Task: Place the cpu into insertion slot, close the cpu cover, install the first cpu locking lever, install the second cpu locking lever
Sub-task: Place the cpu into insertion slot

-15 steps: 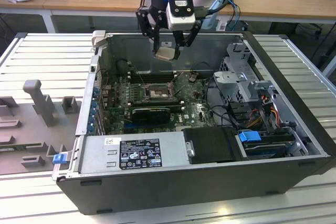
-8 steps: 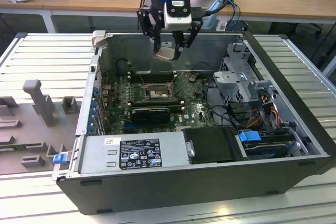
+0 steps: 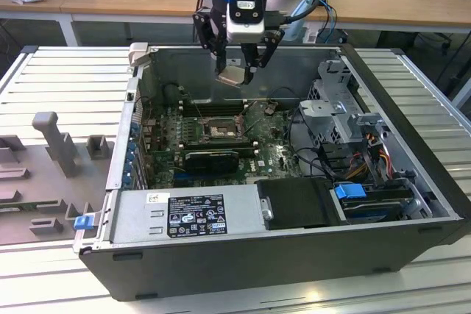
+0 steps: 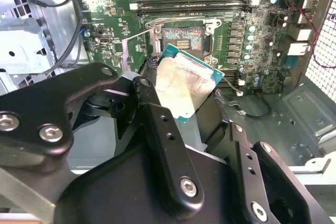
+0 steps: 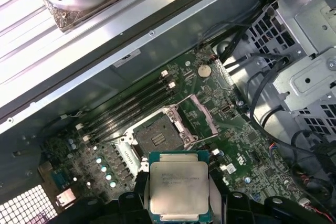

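- Hand [image 3: 237,73] closed on the cpu [image 5: 178,186] by two opposite edges, held above the case [image 3: 294,255], over the open insertion slot [image 5: 160,137]
- Handling, as judged: light, stiff, smooth metal top, fragile underside; best taken by its edges

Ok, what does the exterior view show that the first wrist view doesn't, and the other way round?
Exterior view: the whole case, the power supply at its front, and the gripper above the board. First wrist view: the open slot with the cover raised beside it. Both: the cpu gripped, not yet seated, and the memory slots.
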You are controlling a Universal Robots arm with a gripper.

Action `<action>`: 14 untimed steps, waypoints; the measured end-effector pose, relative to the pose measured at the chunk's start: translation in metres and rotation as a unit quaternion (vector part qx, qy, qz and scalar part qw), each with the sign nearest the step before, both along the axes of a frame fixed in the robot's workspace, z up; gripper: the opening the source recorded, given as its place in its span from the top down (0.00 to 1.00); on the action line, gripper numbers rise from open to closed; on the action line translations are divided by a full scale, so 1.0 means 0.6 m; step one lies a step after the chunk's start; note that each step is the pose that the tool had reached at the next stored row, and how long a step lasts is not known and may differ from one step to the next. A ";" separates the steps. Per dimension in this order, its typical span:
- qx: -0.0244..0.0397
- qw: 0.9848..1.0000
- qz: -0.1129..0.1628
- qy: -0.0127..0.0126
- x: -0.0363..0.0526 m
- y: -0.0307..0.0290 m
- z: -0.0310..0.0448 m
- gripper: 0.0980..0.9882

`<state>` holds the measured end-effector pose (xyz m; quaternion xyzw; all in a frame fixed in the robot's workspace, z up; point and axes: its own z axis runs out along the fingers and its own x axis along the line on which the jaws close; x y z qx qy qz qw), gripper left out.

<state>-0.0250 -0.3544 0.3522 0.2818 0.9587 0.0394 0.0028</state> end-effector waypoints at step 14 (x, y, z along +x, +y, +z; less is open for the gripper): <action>0.000 0.998 -0.058 0.000 0.000 0.0000 -0.001 0.50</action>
